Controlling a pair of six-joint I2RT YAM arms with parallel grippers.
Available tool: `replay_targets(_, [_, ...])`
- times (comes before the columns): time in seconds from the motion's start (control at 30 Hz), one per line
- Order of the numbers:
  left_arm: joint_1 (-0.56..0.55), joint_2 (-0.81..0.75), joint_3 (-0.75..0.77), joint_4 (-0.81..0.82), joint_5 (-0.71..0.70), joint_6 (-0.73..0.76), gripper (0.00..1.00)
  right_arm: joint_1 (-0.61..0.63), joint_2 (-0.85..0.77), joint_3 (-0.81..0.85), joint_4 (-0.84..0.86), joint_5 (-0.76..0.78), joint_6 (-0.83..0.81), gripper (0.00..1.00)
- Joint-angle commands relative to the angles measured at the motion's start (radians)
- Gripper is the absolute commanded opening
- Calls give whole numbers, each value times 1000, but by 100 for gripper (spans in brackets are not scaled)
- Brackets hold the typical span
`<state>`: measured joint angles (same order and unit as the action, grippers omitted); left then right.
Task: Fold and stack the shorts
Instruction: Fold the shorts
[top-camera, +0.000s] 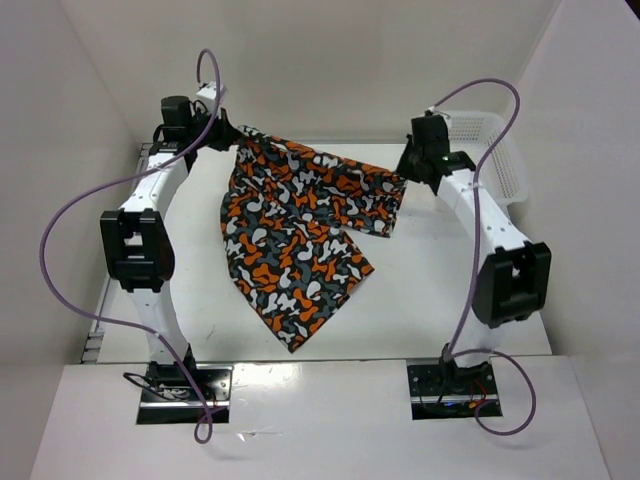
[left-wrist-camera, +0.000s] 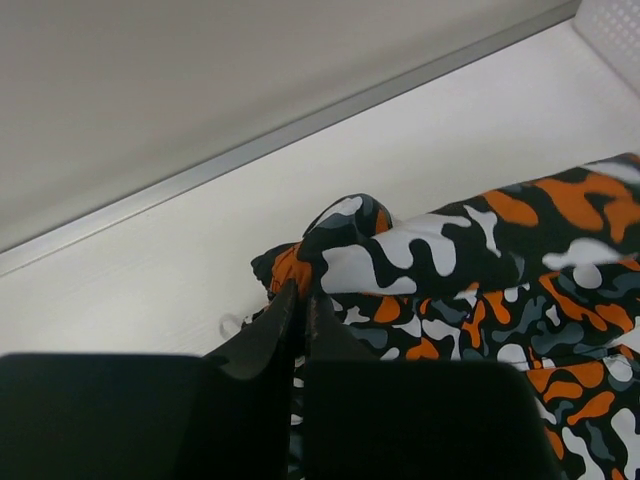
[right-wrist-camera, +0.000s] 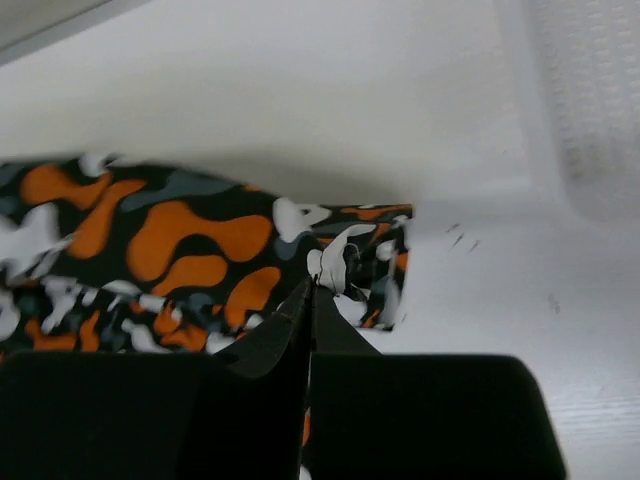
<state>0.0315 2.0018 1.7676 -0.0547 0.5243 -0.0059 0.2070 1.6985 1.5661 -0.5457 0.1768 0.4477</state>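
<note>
The camouflage shorts (top-camera: 300, 235) hang stretched between both grippers at the back of the table, with one leg trailing forward onto the white tabletop. My left gripper (top-camera: 228, 135) is shut on the shorts' left top corner; the wrist view shows bunched fabric (left-wrist-camera: 400, 250) pinched at my fingertips (left-wrist-camera: 300, 295). My right gripper (top-camera: 405, 172) is shut on the shorts' right corner, with the fabric edge (right-wrist-camera: 350, 265) caught at my closed fingertips (right-wrist-camera: 310, 290).
A white plastic mesh basket (top-camera: 495, 150) stands at the back right, just behind the right arm; its wall shows in the right wrist view (right-wrist-camera: 590, 100). White enclosure walls stand close at the back and sides. Purple cables loop off both arms.
</note>
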Motion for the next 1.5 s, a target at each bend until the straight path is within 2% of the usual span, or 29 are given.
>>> replay_targets(0.0, [19,25,72,7,56,6,0,165,-174,-67,17,-11,-46,0])
replay_targets(0.07, [19,25,81,-16,39,6,0,292,-236,-98,7,26,-46,0])
replay_targets(0.2, [37,12,53,-63,-4,6,0,443,-296,-110,-48,85,-46,0])
replay_targets(0.33, [62,-27,-36,-54,-4,6,0,546,-341,-92,-59,-32,-55,0])
replay_targets(0.53, [131,-84,-94,-86,-4,6,0,811,-312,-115,-108,-36,-107,0])
replay_targets(0.67, [162,-95,-103,-140,5,6,0,1001,-248,-182,-74,-51,-96,0])
replay_targets(0.8, [173,-132,-171,-149,5,6,0,1086,-183,-233,-10,-62,-77,0])
replay_targets(1.2, [242,-281,-387,-181,-6,6,0,1169,-99,-394,107,-132,3,0])
replay_targets(1.23, [252,-293,-398,-192,-6,6,4,1181,-86,-403,107,-132,14,0])
replay_targets(1.3, [261,-336,-416,-223,-29,6,47,1192,-74,-403,107,-132,14,1])
replay_targets(1.33, [262,-351,-416,-238,-44,6,66,1192,-74,-403,98,-132,14,7])
replay_targets(1.37, [262,-385,-416,-253,-85,6,80,1192,-74,-403,98,-132,14,17])
replay_targets(1.4, [262,-402,-407,-275,-108,6,94,1192,-74,-403,87,-123,14,44])
replay_targets(1.47, [262,-451,-390,-293,-148,6,99,1192,-92,-422,75,-96,26,73])
